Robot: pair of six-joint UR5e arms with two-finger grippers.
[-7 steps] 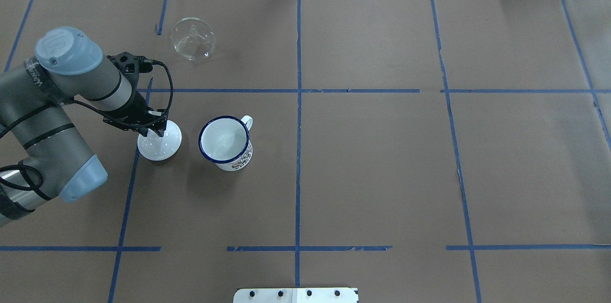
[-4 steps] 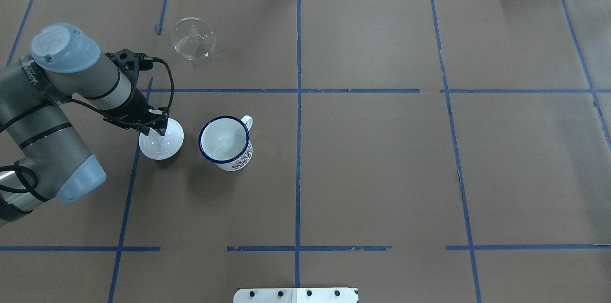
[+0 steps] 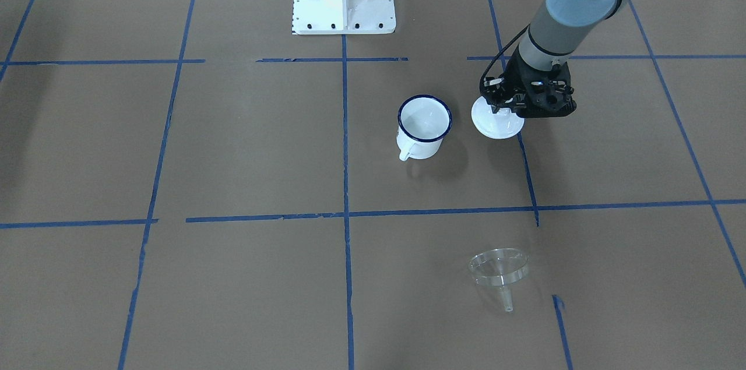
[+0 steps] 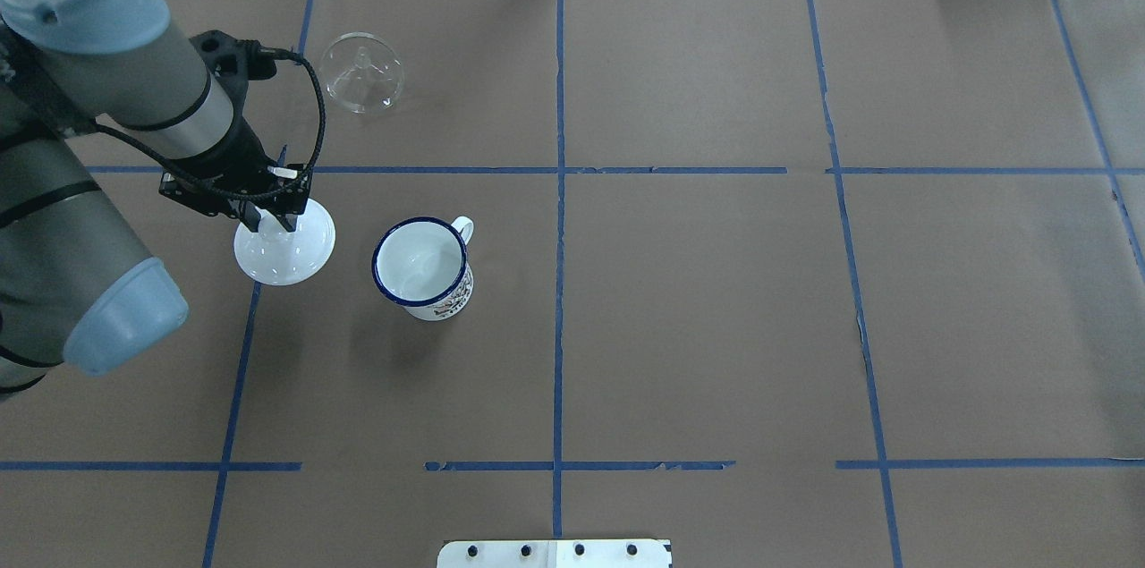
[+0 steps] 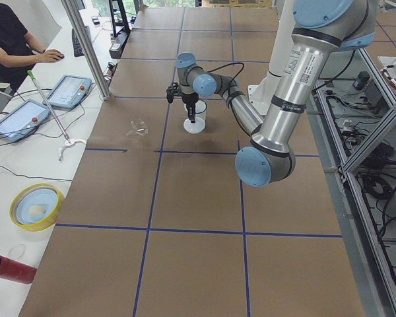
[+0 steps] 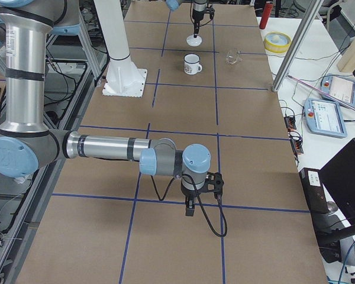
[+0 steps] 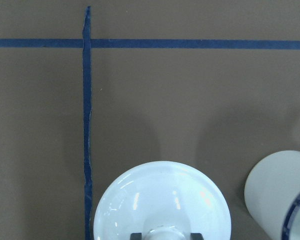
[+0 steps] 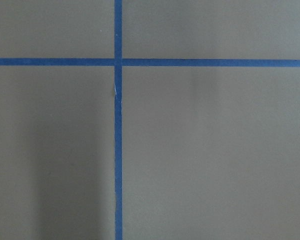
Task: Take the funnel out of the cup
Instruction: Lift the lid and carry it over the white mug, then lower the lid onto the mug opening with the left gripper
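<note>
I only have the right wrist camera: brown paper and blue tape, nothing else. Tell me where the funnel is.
Observer: The clear funnel lies tipped over on the table, on the side far from the robot, well apart from the cup.
Operator: Check inside the cup.
Observer: Empty. Only white enamel shows within its dark blue rim.
Operator: Report the left gripper.
Observer: The left gripper is shut on the knob of a white lid, beside the cup and not touching it.
</note>
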